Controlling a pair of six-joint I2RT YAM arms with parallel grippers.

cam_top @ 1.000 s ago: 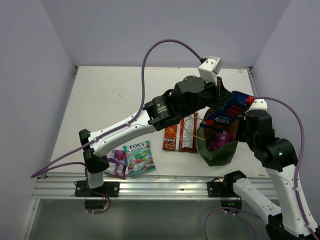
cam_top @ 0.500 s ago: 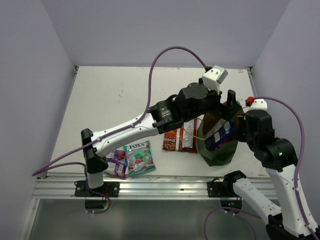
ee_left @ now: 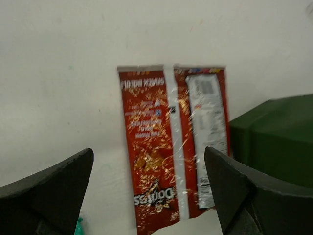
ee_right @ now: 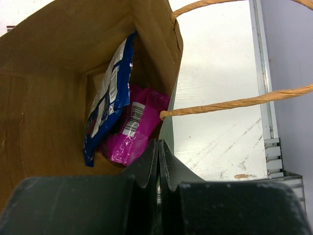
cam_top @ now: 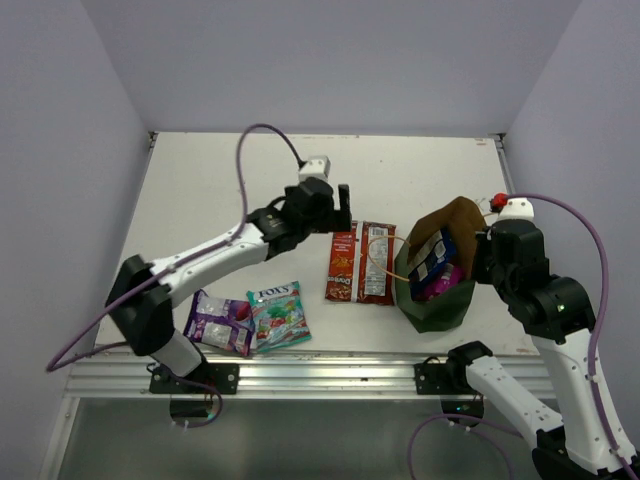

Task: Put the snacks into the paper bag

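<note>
Left end effector (ee_left: 149,154) retreated; blue chip bag (ee_right: 110,93) in paper bag (cam_top: 440,310).

Item count: five snack packets, one paper bag (cam_top: 435,312).
Inside the paper bag: one blue chip bag (ee_right: 110,93) and one magenta pack (ee_right: 137,129), two packets in total. On the table (cam_top: 220,190): one red-orange Doritos pack (cam_top: 342,265) (cam_top: 376,262), one teal Fox's candy bag (cam_top: 279,313) and one purple-silver bag (cam_top: 220,320), three packets in total.

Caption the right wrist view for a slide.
Inside the paper bag: the right gripper pinches its rim, with the blue chip bag and magenta pack at the bottom.
</note>
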